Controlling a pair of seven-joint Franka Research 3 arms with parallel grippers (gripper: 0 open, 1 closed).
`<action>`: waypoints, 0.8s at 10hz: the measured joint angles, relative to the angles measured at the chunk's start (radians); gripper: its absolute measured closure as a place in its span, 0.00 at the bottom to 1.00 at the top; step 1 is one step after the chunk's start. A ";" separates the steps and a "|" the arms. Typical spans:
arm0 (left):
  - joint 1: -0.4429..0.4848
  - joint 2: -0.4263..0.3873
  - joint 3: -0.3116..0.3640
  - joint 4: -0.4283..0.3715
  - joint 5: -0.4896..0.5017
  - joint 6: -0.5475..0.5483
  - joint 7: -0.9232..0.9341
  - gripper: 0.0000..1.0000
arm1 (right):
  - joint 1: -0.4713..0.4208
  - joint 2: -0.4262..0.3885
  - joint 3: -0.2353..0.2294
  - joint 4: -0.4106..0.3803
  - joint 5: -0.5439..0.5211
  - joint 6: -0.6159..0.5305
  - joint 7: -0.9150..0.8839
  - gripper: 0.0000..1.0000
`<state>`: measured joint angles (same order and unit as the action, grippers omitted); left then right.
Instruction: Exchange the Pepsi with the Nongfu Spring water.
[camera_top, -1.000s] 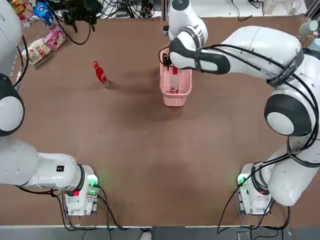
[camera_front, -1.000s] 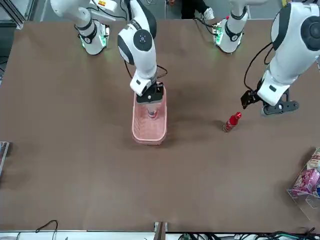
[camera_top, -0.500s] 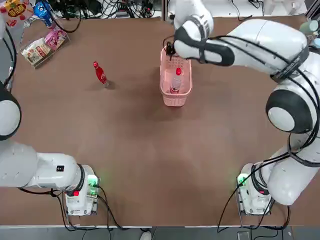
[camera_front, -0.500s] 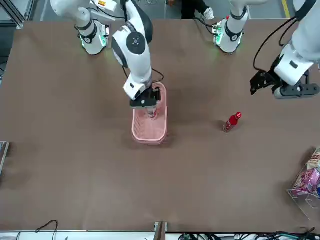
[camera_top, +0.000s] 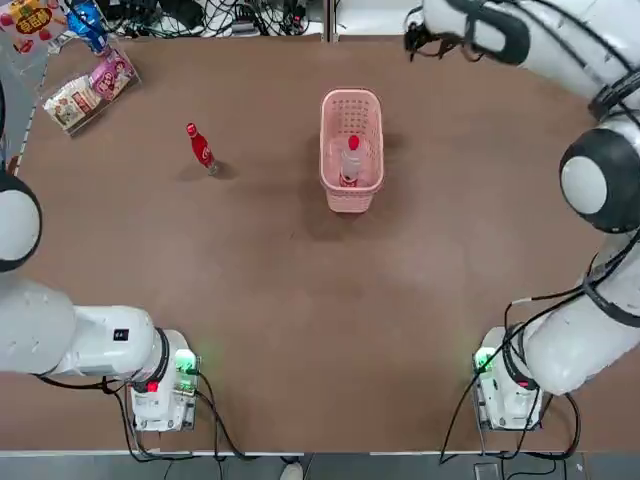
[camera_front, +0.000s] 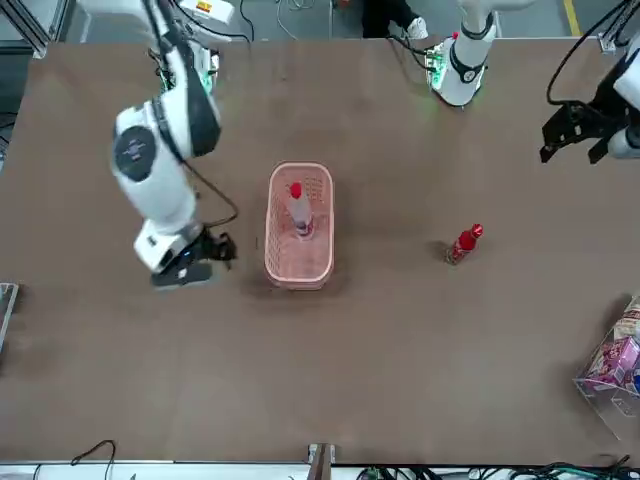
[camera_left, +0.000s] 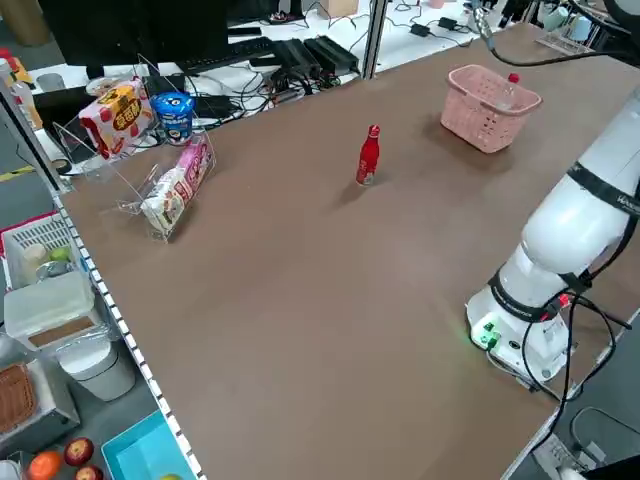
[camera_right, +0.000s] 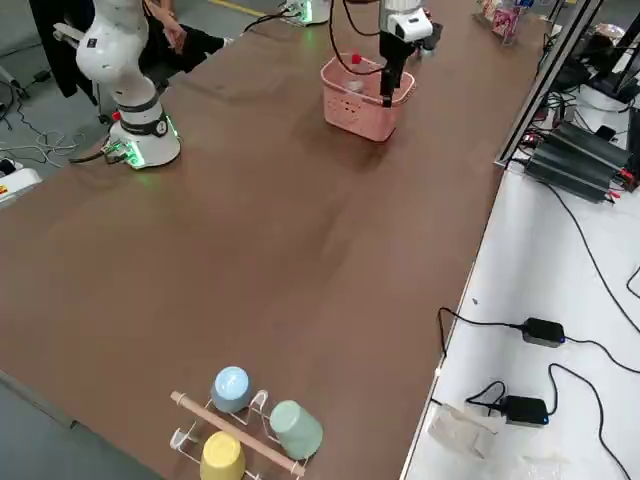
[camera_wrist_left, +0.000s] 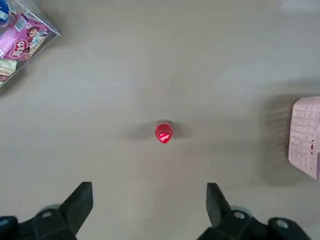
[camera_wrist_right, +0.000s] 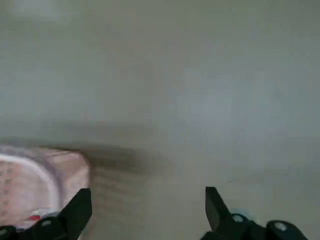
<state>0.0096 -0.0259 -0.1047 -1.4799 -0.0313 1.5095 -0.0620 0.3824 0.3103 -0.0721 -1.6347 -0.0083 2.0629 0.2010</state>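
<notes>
Checking your view: right claw (camera_wrist_right: 149, 212) released, basket (camera_wrist_right: 37, 185) cut off | left claw (camera_wrist_left: 150, 210) released, empty | clear bottle (camera_wrist_right: 37, 215) blurred, partly hidden

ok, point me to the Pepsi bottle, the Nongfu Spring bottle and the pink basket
Pepsi bottle (camera_top: 203, 150): top view, on its red body.
Nongfu Spring bottle (camera_top: 350, 164): top view, on its clear side below the red cap.
Pink basket (camera_top: 350, 203): top view, on its near end wall.
</notes>
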 joint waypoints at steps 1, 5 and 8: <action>-0.001 0.005 0.006 0.003 0.000 -0.001 0.004 0.00 | -0.060 -0.021 0.000 0.007 0.000 -0.044 -0.067 0.00; 0.001 0.022 0.020 0.005 0.000 -0.006 0.004 0.00 | -0.318 -0.216 0.051 0.048 0.003 -0.351 -0.203 0.00; -0.001 0.027 0.020 0.004 0.000 -0.027 0.004 0.00 | -0.344 -0.299 0.070 0.046 0.018 -0.407 -0.194 0.00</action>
<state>0.0085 0.0015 -0.0849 -1.4754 -0.0313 1.4822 -0.0578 0.0380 0.0110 -0.0024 -1.5892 0.0094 1.6559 0.0069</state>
